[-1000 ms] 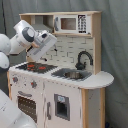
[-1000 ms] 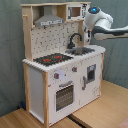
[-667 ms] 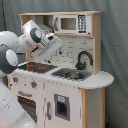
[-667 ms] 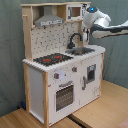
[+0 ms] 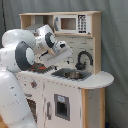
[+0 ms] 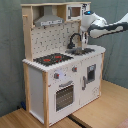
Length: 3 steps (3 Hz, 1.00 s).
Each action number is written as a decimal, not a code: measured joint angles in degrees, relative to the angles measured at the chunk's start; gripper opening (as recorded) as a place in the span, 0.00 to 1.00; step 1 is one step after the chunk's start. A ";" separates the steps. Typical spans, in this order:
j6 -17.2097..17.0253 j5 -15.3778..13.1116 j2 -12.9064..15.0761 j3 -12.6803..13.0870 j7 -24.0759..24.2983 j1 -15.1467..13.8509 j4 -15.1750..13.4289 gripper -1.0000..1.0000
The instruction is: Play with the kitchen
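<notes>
White arm (image 5: pixel 22 55) fronts kitchen (image 6: pixel 60 75) sink.

Kitchen (image 5: pixel 70 85) (image 6: pixel 62 75) upright on a wooden table top, curtain (image 6: pixel 10 50) behind. On the worktop: hob (image 6: pixel 52 58) toward the second exterior view's left, sink (image 6: pixel 82 51) to its right, tap (image 6: pixel 76 39) behind the sink. Patterned backsplash behind hob and sink; hood (image 6: pixel 48 20) above the hob; microwave (image 5: pixel 70 23) on the top shelf, above the sink. Oven door (image 6: pixel 63 95) below the hob, in the front. Arm (image 5: pixel 22 55) at the first exterior view's left, reaching over the worktop; pincer (image 5: pixel 55 52) above the sink, beside the tap.
</notes>
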 joint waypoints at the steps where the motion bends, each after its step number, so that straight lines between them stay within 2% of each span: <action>1: -1.21 0.00 5.61 -1.06 -0.16 -0.49 -0.15 1.00; 2: 0.01 -0.12 11.19 -0.56 0.22 -0.48 -0.08 1.00; 3: 0.43 -0.53 13.85 -0.21 0.22 -0.36 0.22 1.00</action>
